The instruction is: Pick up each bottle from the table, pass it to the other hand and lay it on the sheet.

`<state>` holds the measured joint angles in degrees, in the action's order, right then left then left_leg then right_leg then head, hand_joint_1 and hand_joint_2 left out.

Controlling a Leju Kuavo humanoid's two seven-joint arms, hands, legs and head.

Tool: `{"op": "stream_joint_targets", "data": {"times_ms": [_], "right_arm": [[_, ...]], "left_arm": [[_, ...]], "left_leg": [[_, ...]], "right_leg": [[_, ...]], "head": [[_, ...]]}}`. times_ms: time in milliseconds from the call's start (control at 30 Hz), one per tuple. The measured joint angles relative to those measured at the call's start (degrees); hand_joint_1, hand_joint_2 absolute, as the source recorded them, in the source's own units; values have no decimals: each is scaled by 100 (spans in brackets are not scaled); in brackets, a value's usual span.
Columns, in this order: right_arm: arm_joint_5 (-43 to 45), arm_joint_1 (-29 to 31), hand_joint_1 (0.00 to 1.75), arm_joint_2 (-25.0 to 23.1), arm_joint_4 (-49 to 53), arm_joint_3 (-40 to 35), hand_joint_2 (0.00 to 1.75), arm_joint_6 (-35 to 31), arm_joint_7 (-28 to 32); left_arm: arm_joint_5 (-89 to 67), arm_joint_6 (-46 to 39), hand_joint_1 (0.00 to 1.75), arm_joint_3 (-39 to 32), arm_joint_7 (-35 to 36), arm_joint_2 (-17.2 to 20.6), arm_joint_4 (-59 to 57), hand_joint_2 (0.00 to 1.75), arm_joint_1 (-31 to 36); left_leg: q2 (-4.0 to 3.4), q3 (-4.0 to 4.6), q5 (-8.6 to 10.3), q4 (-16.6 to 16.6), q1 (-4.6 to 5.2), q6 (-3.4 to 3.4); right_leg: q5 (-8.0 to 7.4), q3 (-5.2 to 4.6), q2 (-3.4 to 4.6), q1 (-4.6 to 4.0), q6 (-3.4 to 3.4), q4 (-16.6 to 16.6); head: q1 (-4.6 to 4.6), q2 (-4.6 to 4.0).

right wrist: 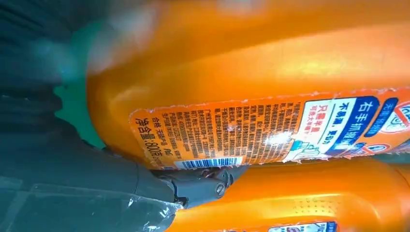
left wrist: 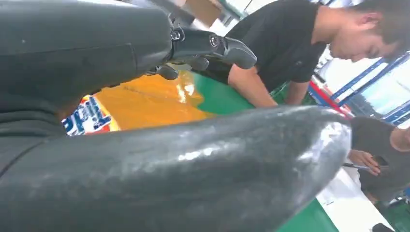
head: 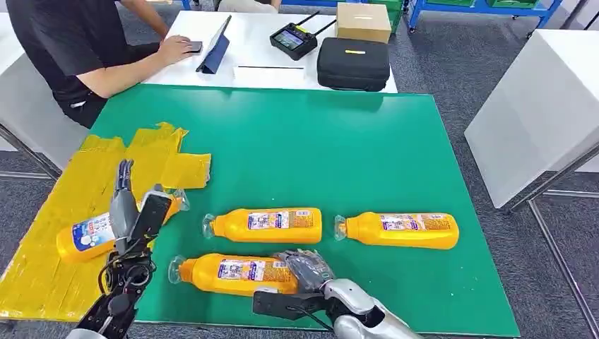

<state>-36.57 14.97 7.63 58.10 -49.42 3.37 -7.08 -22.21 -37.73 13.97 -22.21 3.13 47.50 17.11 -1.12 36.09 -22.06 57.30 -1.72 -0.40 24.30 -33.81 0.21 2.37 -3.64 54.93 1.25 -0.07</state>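
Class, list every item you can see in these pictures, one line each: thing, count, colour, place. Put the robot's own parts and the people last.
Bottles: four, orange, lying down; three on the green mat, one on the yellow sheet.
Yellow sheet: one, yellow, mat's left edge.
Green mat: one, green, covering the near table.
White table: one, behind the mat.
Black case: one, on the white table.
Cardboard box: one, brown, behind the case.
Controller: one, black, white table.
Tablet: one, dark, white table.
People: two, one in a black shirt, seated far left, one behind the white table.
Left hand: over the sheet bottle.
Right hand: on the nearest bottle.
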Motion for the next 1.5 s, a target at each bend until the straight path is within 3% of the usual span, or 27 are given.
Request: {"op": "stream_joint_targets", "data": {"times_ms": [200,300,400,600,633,967,1200,1333,1500], "right_arm": [[333,-159,175,64,116,88,175,-199,0],[709,-442,175,217,527,295,175,-216,46],[1315,-851,175,430,1103,672,175,-341,212],[1494,-1384,175,743,1890,1259,175,-439,273],[1550,-1456,175,761,1989,1323,175,-525,324],[1954,-2116,175,577,3062,2212,175,-890,665],[2033,-2067,175,199,3187,2614,175,-894,1030],[1937,-1937,175,-37,3198,2625,175,-901,1043],[1923,-1874,175,-155,3195,2623,175,-912,1043]], "left_arm": [[904,604,0,-144,35,0,150,0,-97],[1546,1081,0,-351,118,28,360,0,-237],[2417,1538,0,-653,144,94,631,0,-443],[2852,1790,0,-1101,144,254,1068,0,-731],[3004,1878,0,-1154,144,260,1130,175,-773],[4807,3465,0,-1455,599,439,2066,175,-1459],[5412,4110,0,-519,837,396,3168,175,-2182],[5417,4221,0,215,859,341,3639,175,-2304],[5410,4258,0,590,861,326,3864,175,-2321]], "left_leg": [[4,2,0,1,1,1],[13,17,2,2,2,2],[26,28,4,3,4,5],[31,55,2,2,4,3],[33,55,3,2,4,3],[33,57,-1,1,5,2],[35,74,3,2,10,5],[35,74,3,2,10,5],[35,76,2,1,10,5]], "right_leg": [[1,2,-1,2,-1,0],[2,54,-3,3,-8,0],[1,52,-9,4,-10,2],[3,23,-15,4,-9,2],[4,24,-17,3,-9,2],[10,19,-17,6,-9,2],[7,5,-19,10,-12,1],[6,4,-18,9,-12,1],[6,3,-18,9,-12,1]], "head": [[0,0],[-2,0],[-2,0],[-2,0],[-2,0],[0,0],[0,0],[0,0],[0,0]]}}
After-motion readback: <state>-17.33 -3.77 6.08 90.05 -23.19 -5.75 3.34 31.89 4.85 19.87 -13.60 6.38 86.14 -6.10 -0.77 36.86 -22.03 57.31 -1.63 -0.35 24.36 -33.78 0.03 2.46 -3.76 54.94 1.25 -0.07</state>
